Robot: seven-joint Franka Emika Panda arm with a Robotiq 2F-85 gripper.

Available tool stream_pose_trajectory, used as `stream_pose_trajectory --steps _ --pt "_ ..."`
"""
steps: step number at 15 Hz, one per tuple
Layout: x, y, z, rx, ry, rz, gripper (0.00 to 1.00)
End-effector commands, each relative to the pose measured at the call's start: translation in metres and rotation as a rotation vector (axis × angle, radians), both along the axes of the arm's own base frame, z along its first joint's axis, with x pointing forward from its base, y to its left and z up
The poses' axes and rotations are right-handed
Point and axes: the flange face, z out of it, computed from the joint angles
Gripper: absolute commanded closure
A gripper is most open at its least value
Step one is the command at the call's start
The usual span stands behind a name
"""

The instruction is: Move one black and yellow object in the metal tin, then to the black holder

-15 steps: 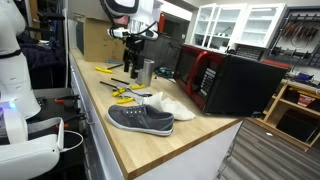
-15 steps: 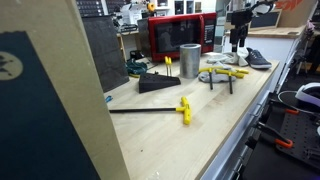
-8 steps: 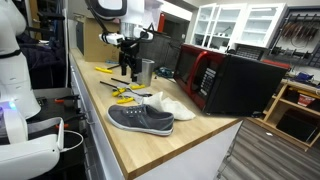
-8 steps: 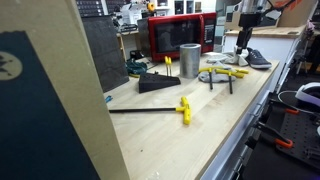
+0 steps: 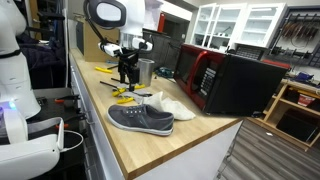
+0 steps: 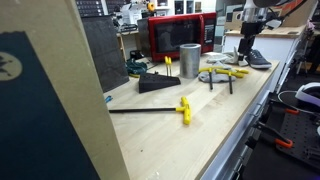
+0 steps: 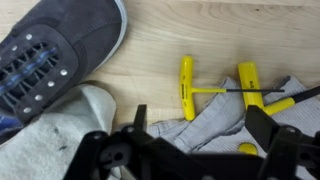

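The pincer (image 7: pixel 200 118), wide open and empty, is sinking toward the black and yellow tools (image 7: pixel 188 88). A pickup is likely beginning.

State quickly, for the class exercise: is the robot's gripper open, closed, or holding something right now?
Gripper: open, holding nothing, above the yellow-handled tools and grey cloth.

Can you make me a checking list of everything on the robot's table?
surface: wooden bench
job's things: metal tin upright beside black holder; yellow-and-black tools lying loose; one T-handle tool apart
clutter: grey shoe, pale cloth
grippers: gripper open, empty, above the tools near the shoe
cables: green coiled cable near the microwave, white cable by the robot's base
surroundings: red microwave, white cabinets
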Motion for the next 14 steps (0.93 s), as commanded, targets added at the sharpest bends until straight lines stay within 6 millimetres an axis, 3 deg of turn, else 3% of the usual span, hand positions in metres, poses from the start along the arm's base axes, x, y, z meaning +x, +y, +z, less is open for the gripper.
stream_pose_trajectory --steps 1,14 --pt "0.004 -0.010 -0.012 0.011 -0.006 0.000 0.00" --pt "0.016 -0.043 -0.052 0.026 0.042 -0.071 0.00"
